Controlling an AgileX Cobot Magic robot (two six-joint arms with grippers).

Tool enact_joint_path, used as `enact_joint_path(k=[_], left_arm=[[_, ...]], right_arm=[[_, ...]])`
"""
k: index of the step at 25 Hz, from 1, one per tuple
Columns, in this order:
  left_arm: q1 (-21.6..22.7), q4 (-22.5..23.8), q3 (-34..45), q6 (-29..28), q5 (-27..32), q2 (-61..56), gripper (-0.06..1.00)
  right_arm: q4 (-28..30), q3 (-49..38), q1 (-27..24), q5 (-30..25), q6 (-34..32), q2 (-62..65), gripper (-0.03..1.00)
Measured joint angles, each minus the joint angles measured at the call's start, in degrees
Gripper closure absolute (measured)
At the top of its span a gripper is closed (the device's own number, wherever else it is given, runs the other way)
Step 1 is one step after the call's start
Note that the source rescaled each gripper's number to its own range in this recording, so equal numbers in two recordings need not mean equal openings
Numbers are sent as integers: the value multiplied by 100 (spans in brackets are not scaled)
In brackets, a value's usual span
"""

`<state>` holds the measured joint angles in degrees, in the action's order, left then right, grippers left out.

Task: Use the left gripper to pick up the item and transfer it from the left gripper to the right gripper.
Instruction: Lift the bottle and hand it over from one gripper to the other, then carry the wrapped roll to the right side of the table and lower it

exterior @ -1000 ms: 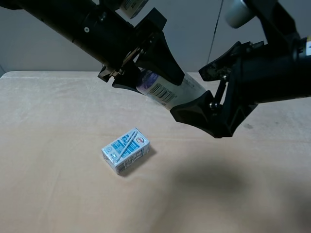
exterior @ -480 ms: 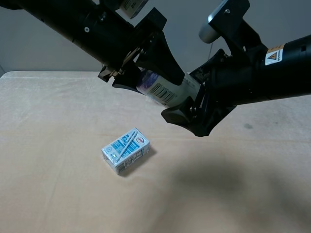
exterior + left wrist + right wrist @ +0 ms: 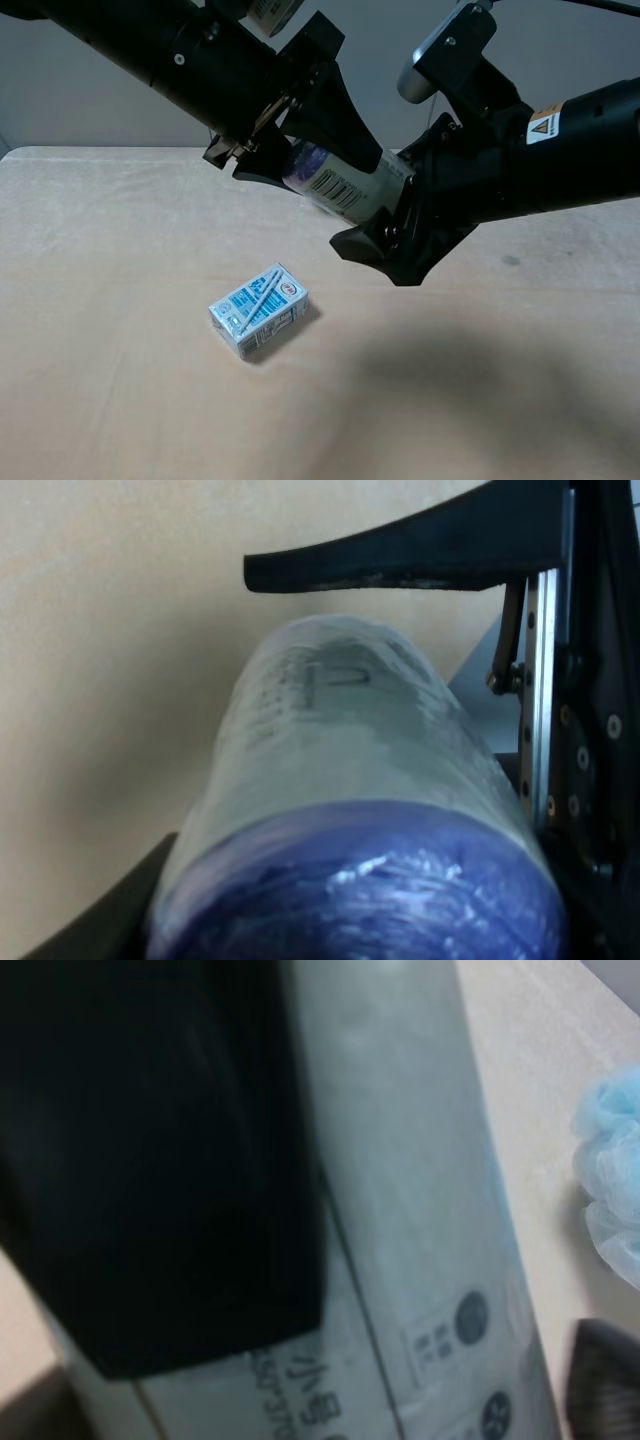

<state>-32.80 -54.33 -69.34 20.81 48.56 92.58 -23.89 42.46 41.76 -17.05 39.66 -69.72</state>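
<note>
The item (image 3: 338, 186), a cream-white cylinder with a purple end and a barcode label, hangs tilted in the air above the table. My left gripper (image 3: 305, 155) is shut on its purple upper end. The left wrist view shows the item (image 3: 350, 810) filling the space between the fingers (image 3: 400, 560). My right gripper (image 3: 385, 205), on the arm with the yellow warning sticker (image 3: 543, 124), is open, with its jaws on either side of the item's lower end. In the right wrist view the item (image 3: 420, 1210) lies against one black finger (image 3: 150, 1160).
A blue-and-white drink carton (image 3: 258, 310) lies on the beige table (image 3: 100, 250) below the arms. A fluffy light-blue mesh puff (image 3: 610, 1190) shows on the table only in the right wrist view. A grey wall stands behind the table.
My right gripper has moved left and closed in around the item's lower end. The left gripper and the item have stayed still, and so has the carton.
</note>
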Motion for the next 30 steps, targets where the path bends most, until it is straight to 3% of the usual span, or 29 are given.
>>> enact_joint_path(k=[1, 2, 15, 16, 19, 21, 24, 30], left_arm=[[0, 0, 0, 5, 0, 0, 94], [0, -15, 0, 7, -13, 0, 94], [0, -22, 0, -58, -51, 0, 94], [0, -22, 0, -65, -51, 0, 89], [0, -63, -6, -100, -75, -6, 28], [0, -63, -6, -100, -82, -6, 7], [0, -30, -6, -106, -82, -6, -2], [0, 85, -6, -112, -32, -11, -5]], right_arm=[[0, 0, 0, 16, 0, 0, 67], [6, 0, 5, 14, 19, 0, 87], [6, 0, 19, 14, 47, 0, 87], [6, 0, 19, 14, 47, 0, 87], [6, 0, 19, -23, 47, -2, 92], [6, 0, 19, -26, 47, -2, 93], [6, 0, 19, -26, 47, -2, 96], [6, 0, 19, -26, 47, -2, 96]])
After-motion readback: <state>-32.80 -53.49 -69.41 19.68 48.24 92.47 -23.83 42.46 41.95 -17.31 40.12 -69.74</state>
